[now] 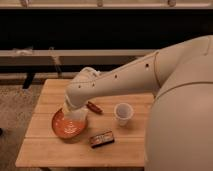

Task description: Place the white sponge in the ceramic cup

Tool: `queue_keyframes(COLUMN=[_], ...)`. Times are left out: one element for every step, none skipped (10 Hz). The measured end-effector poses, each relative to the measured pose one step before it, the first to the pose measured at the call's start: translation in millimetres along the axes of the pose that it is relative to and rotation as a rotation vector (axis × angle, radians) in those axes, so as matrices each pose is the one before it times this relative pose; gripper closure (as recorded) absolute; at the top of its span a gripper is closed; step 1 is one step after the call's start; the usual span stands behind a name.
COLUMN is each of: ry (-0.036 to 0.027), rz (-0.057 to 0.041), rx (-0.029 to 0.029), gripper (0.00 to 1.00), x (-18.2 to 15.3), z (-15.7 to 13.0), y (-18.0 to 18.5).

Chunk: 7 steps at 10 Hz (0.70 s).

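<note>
Wood slat table (50, 150), speckled carpet (15, 115), dark wall (100, 30) w/ pale rail (100, 52).

The gripper (75, 114), hanging over the orange bowl (60, 131), is covering the bowl's far right rim and part of its inside. Just right of the gripper, a small reddish-brown object (94, 107) is showing too small to identify. Below and right of the gripper, the dark bar's (102, 138) label is proving unreadable. Further right, the robot's body (182, 130) is hiding the table's (45, 150) right end and is being cut off by the right and lower edges.
</note>
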Motion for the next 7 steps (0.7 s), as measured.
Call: queue_keyframes(ry=[-0.00557,-0.00731,-0.00993,-0.00897,-0.01074,-0.0133,-0.01352], rz=[0.00715,0.01158,0.01666,0.01139,0.02002,0.02289,0.01913], rx=[0.00092,0.00222,0.0021,-0.00005,-0.00137,-0.00206,-0.00634], gripper=[1.0,1.0,1.0,1.0,1.0,1.0,1.0], x=[-1.92,-1.15,-1.15,-1.58,1.2,2.92,4.23], z=[-1.67,-2.59,-4.25,-4.25,-6.4,-6.11,-5.46], y=[-5.33,-12.92,-16.8,-10.86,-14.8,-14.5,-11.29])
